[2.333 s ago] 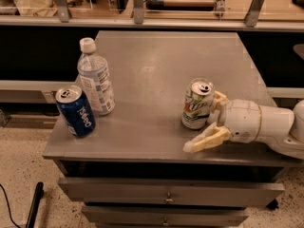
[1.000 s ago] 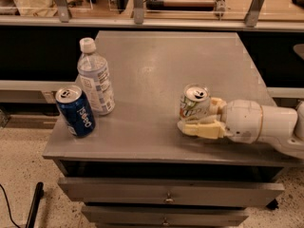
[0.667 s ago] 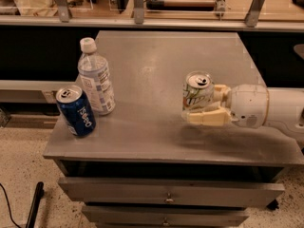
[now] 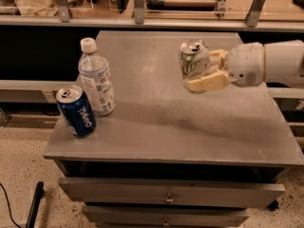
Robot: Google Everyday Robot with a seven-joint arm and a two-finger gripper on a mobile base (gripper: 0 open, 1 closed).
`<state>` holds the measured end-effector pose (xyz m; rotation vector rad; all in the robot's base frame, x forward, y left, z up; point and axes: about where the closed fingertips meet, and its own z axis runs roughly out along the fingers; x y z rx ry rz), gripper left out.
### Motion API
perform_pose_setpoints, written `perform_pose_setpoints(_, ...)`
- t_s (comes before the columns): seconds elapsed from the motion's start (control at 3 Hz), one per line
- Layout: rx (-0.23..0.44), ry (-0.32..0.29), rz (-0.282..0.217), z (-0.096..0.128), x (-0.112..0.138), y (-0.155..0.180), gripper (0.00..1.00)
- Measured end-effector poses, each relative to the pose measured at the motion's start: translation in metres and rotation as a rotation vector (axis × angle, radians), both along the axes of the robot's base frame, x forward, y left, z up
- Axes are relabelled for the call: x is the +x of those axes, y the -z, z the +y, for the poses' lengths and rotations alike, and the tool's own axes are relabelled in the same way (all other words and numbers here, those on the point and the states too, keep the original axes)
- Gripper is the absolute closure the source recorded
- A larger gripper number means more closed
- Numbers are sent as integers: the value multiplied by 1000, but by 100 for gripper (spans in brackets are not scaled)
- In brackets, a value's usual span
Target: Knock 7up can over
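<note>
Lettering is clearest on the dark blue Pepsi can (image 4: 76,110), where the white brand name runs sideways down its glossy wall. It stands at the front left corner of the table (image 4: 199,132), silver top and pull tab facing up. Just behind it, touching or nearly so, stands a clear plastic water bottle (image 4: 96,82) with a white screw cap, a ribbed body and a pale label whose print is too small to read.

The 7up can (image 4: 192,58) is over the right half of the table, towards the back, roughly upright with its silver pull-tab top showing. Its whitish-silver wall carries green and red markings, but no words can be made out. The cream-coloured gripper (image 4: 197,71) reaches in from the right on a smooth white arm and is clamped on the can, one blocky finger (image 4: 209,82) across its near side and the other behind. No contact shadow sits under the can; a soft shadow lies on the tabletop nearer the camera, so the can seems held clear of the surface.

The table is matte grey with a faintly scuffed top, and below it is a grey drawer front (image 4: 142,191) with a small metal pull (image 4: 167,199).
</note>
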<state>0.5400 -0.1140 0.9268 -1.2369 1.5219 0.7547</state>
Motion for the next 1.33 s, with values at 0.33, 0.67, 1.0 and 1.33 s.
perform_pose_setpoints(0.33, -162, -41, -9, 7, 23, -10, 100)
perform_pose_setpoints(0.67, -479, -168, -39, 44, 33, 4, 100)
perform_pose_setpoints(1.0, -698, -244, -68, 71, 21, 19, 100)
perform_pose_setpoints(1.33, -898, -240, -90, 86, 15, 39, 100)
